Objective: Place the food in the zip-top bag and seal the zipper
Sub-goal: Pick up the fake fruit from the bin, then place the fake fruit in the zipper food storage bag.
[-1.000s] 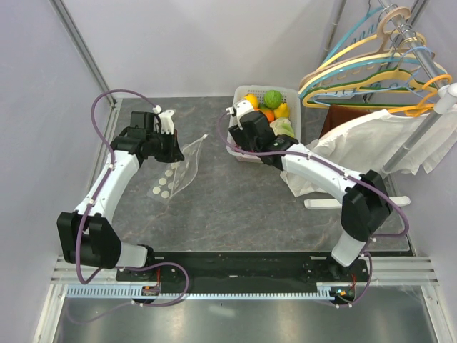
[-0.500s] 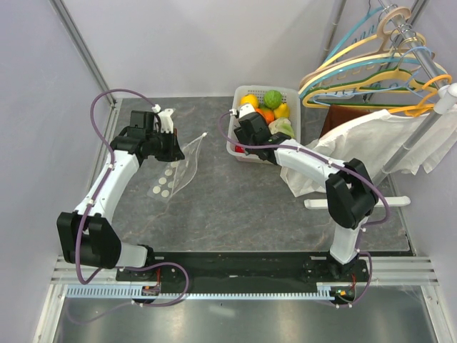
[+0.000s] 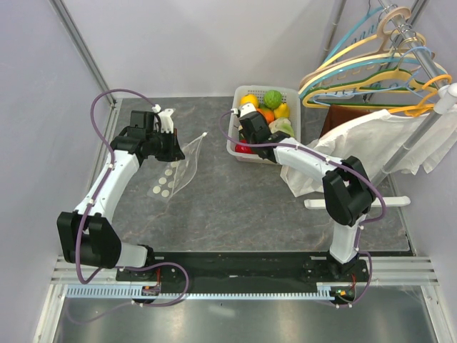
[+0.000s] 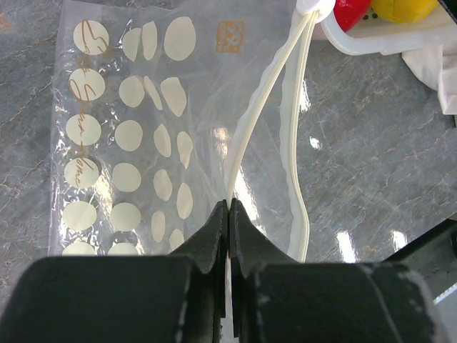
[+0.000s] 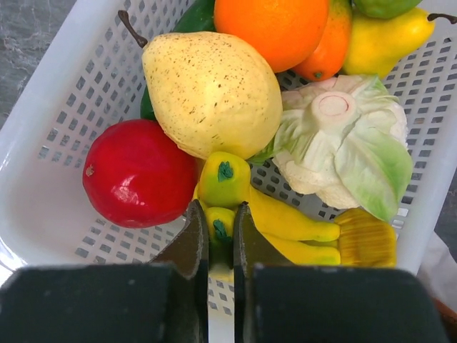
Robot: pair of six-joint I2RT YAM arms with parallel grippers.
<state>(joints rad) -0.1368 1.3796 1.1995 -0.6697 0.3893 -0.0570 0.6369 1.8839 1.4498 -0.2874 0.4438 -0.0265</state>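
Observation:
The zip-top bag (image 4: 128,143), clear with pale dots, hangs open above the grey table, also seen from above (image 3: 171,175). My left gripper (image 4: 229,204) is shut on one strip of the zipper (image 4: 246,136), holding the mouth apart; the white slider tab (image 4: 314,6) sits at the far end. The food fills the white basket (image 5: 57,93): a yellow pear (image 5: 211,93), a red apple (image 5: 136,171), an orange (image 5: 275,28), a pale cauliflower (image 5: 343,143) and a banana bunch (image 5: 285,218). My right gripper (image 5: 221,214) is down in the basket, shut on a banana tip.
The basket (image 3: 232,128) stands at the back of the table, right of the bag. A white garment (image 3: 378,136) hangs from a rack at the right beside coloured hangers (image 3: 371,71). Grey walls close in the left and back.
My right gripper has reached further into the basket and closed from wide open onto the banana tip. The left gripper and bag have not moved.

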